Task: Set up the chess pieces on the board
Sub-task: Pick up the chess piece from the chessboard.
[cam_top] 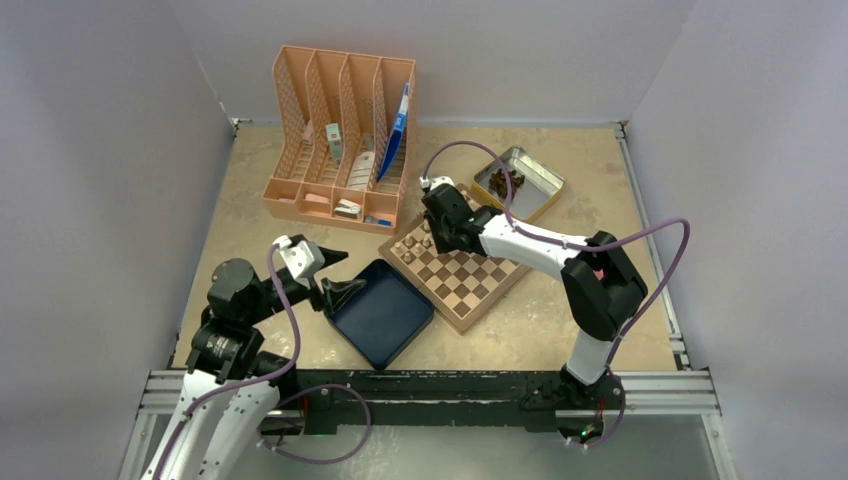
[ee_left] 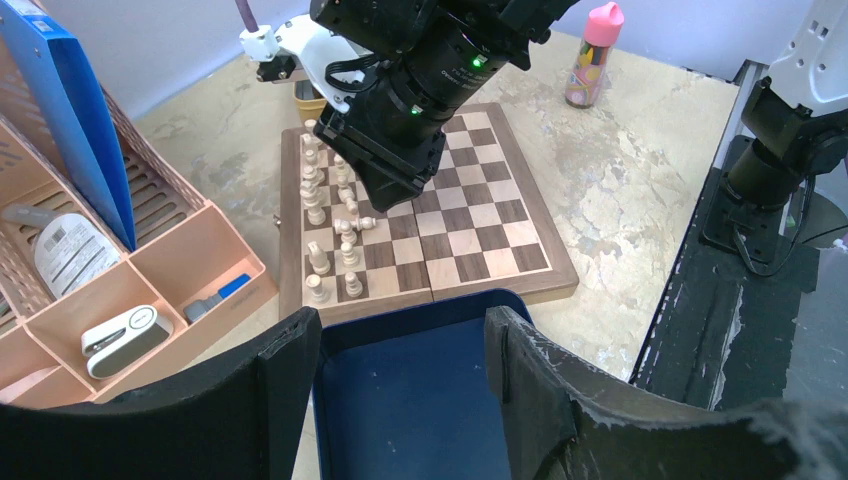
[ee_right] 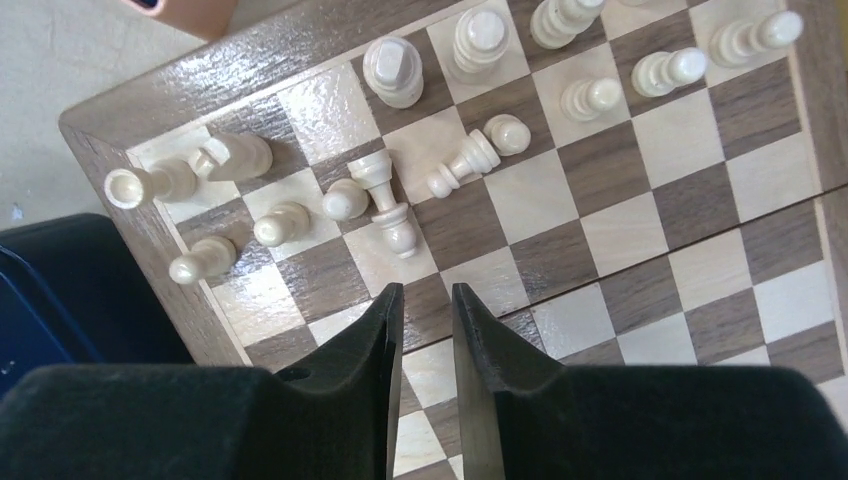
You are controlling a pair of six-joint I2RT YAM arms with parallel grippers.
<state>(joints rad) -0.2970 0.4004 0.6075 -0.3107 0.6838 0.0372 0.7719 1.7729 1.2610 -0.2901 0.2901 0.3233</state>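
Note:
The board [cam_top: 470, 285] lies mid-table, with its left end carrying the pale chess pieces [cam_top: 415, 240]. Several chess pieces [ee_right: 480, 40] stand in two rows by the board's [ee_right: 640, 230] edge. Two more have toppled, one [ee_right: 385, 205] just beyond my right gripper [ee_right: 427, 292] and one [ee_right: 462, 165] further out. The right gripper's jaws hover over the board a narrow gap apart, with only squares showing between them. My left gripper [ee_left: 403, 330] hangs open and empty over a dark blue tray [ee_left: 400, 400], facing the board [ee_left: 480, 250] and the right wrist [ee_left: 400, 120].
An orange file organizer [cam_top: 340, 140] with small items stands at the back left, close to the board's corner. A metal tin [cam_top: 520, 180] holding dark pieces sits back right. The blue tray [cam_top: 385, 315] touches the board's near-left side. A pink-capped bottle [ee_left: 592, 55] stands beyond the board.

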